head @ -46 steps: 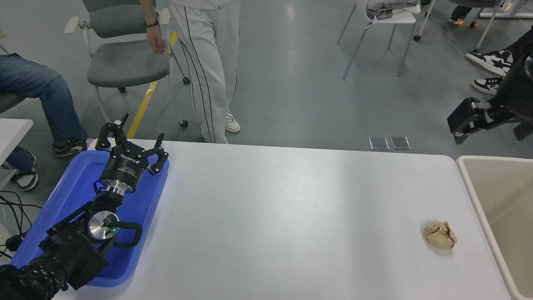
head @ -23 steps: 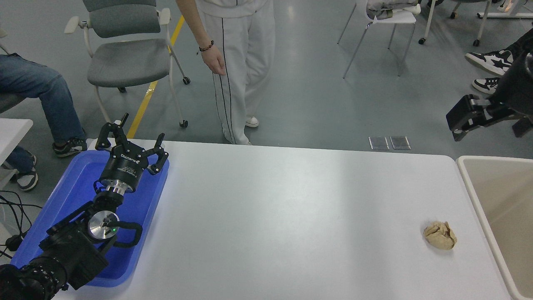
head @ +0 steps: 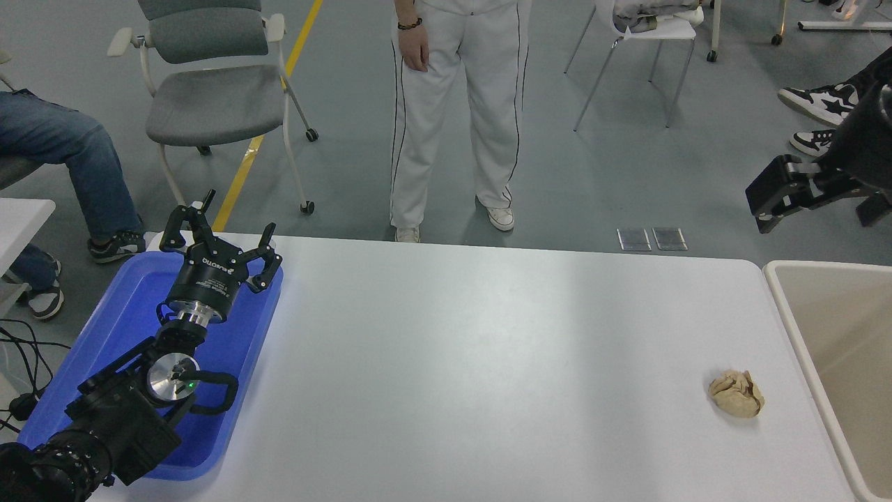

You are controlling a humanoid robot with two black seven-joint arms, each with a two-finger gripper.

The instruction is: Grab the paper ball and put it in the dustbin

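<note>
The paper ball [head: 736, 394], a wrinkled tan wad, lies on the white table [head: 488, 362] near its right end, close to the dustbin. The cream dustbin [head: 780, 293] stands off the table's right edge, only partly in view. My right gripper [head: 777, 195] hangs high at the right edge, above the floor beyond the table's far edge, well away from the ball. My left gripper [head: 219, 233] is open and empty, parked over the blue tray [head: 118, 314] at the lower left.
A person in white trousers [head: 460, 118] stands at the table's far side. A seated person's legs [head: 63, 153] and a grey chair [head: 209, 97] are at the far left. Cables [head: 21, 355] hang at the left edge.
The person in white has walked to the right along the far side. My right gripper has shifted very slightly up and left. The ball and my left arm have not moved.
</note>
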